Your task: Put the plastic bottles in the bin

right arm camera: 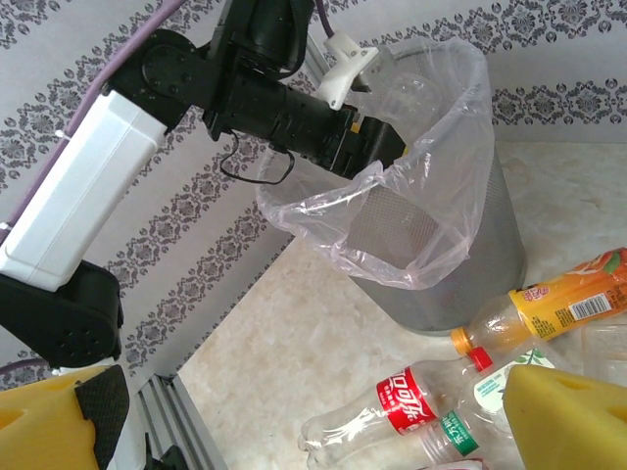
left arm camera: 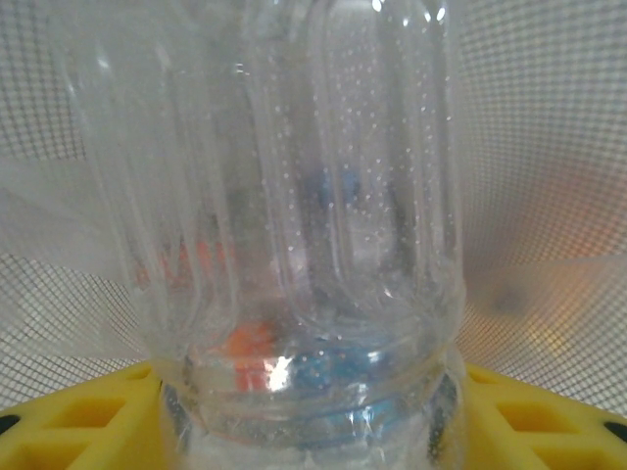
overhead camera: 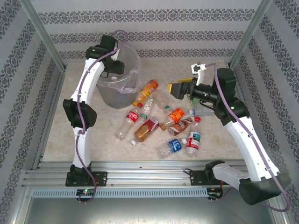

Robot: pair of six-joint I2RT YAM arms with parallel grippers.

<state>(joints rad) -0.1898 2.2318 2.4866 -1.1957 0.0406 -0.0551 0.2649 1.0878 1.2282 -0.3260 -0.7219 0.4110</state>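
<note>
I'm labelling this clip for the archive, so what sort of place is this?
Probably a robot test cell dressed as a room: patterned wallpaper panels sit inside an aluminium frame, and the left arm and right arm are bolted to rails at the edge of a marble-look table.

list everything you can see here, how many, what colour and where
loose plastic bottles: about ten, clear with red, orange, blue, green or white labels, lying in a pile mid-table
held bottle: one, clear, in the left gripper at the bin's mouth
bin: one, grey translucent, far left of the table
bag liner: one, clear, draped over the bin's rim
table: one, beige marbled
left gripper: one, black and yellow, shut on the held bottle
right gripper: one, black and yellow, open, above the pile's far right side
</note>
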